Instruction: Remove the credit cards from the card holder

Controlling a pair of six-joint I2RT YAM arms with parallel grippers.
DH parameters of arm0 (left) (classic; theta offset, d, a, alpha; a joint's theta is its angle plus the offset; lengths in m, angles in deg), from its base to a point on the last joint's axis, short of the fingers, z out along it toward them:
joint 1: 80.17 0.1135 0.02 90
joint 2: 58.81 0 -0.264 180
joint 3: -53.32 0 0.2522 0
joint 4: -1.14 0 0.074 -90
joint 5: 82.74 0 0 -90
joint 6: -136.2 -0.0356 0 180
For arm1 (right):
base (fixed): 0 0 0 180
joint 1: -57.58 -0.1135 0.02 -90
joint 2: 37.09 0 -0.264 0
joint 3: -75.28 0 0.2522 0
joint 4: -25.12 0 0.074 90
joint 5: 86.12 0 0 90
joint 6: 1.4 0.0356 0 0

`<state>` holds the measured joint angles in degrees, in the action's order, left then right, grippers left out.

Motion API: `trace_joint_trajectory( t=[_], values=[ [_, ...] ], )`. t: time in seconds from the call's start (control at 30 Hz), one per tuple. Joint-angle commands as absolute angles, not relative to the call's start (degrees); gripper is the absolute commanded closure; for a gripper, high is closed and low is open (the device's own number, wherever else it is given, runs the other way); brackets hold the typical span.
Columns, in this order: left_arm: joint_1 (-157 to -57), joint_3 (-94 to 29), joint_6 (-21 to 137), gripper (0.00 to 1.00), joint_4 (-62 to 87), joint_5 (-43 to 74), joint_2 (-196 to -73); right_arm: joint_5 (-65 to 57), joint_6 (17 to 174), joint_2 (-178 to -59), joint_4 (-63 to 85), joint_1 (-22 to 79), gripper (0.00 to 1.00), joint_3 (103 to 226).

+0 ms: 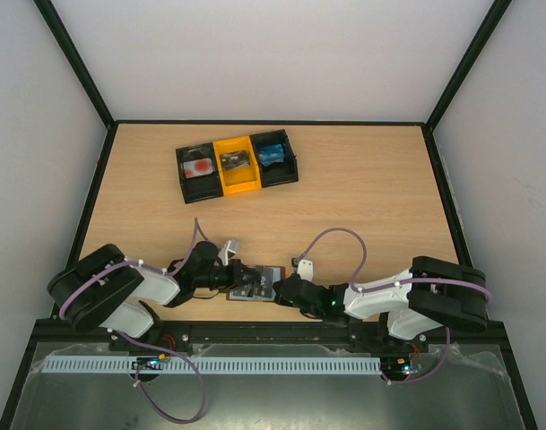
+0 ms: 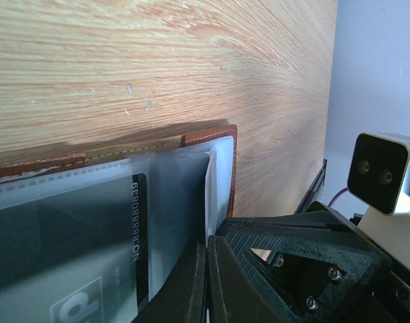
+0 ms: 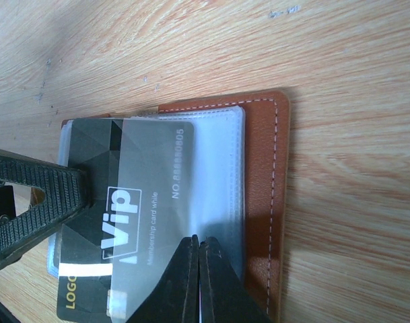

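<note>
The card holder [image 1: 271, 271], brown leather with clear sleeves, lies open near the table's front edge between both grippers. A dark credit card [image 3: 144, 168] marked "ViP" sits inside a sleeve, and its number strip also shows in the left wrist view [image 2: 70, 222]. My right gripper [image 3: 199, 241] [image 1: 280, 288] is shut on the near edge of a clear sleeve. My left gripper [image 2: 208, 237] [image 1: 246, 279] is shut on a thin pale edge rising from the sleeves; it looks like a sleeve page. One of its fingers [image 3: 36, 192] lies over the card's bare left end.
A black-and-yellow three-bin tray [image 1: 180, 168] stands at the back of the table, with a card in each bin; the right one is blue [image 1: 273, 152]. The right arm's wrist camera [image 2: 383, 171] hangs close beside the left fingers. Black frame rails edge the table.
</note>
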<state>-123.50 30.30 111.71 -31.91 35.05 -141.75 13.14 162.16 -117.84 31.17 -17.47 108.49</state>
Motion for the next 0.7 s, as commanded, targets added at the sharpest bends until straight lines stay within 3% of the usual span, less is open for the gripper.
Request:
trace_joint_trajectory(
  t=[0.0,0.67],
  values=[
    [-122.55,30.35,108.38,0.98,-24.39,31.59,-137.37,14.87,162.53,-118.19,26.72,-17.81,0.98,107.00],
    [-121.35,21.60,100.08,0.98,11.23,24.17,-111.63,16.02,151.88,-109.30,23.41,-17.82,0.95,110.29]
  ],
)
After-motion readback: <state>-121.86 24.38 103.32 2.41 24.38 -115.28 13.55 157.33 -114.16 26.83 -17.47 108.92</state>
